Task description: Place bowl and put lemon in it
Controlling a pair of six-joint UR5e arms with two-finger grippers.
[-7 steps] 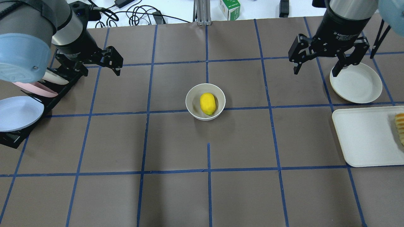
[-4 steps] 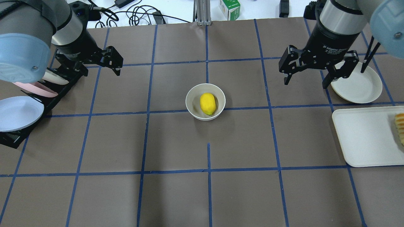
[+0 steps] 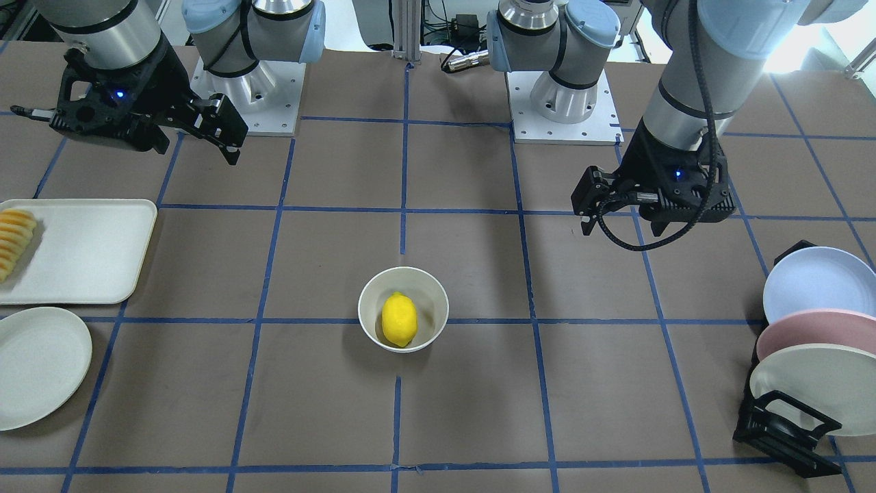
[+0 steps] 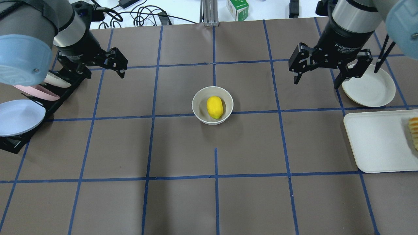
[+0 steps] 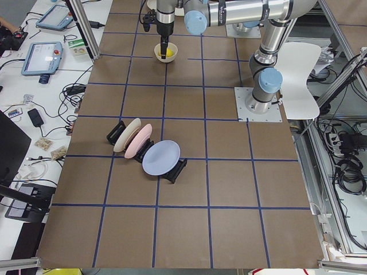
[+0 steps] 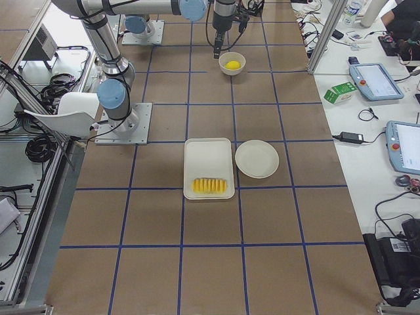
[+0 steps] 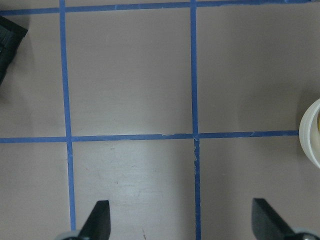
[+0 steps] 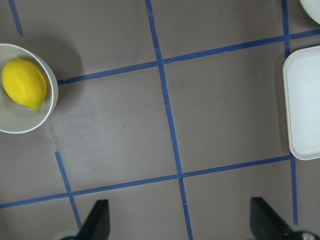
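The white bowl [image 4: 198, 110] stands upright at the table's middle, and the yellow lemon [image 4: 215, 107] lies inside it. Both also show in the front view, bowl [image 3: 370, 301] and lemon [image 3: 400, 319], and at the left edge of the right wrist view, bowl [image 8: 50, 97] and lemon [image 8: 24, 83]. The bowl's rim [image 7: 312, 135] just shows in the left wrist view. My left gripper [image 4: 105, 70] is open and empty, well left of the bowl. My right gripper [image 4: 316, 83] is open and empty, well right of the bowl.
A black rack [image 4: 13, 143] with blue, pink and white plates stands at the left edge. An off-white plate [image 4: 370, 88] lies at the right, just beyond my right gripper. A white tray [image 4: 375, 140] with yellow-orange slices [image 4: 414, 130] lies in front of it.
My right gripper has moved a little left, off the off-white plate toward the table's middle. The left arm, bowl and lemon have not moved.
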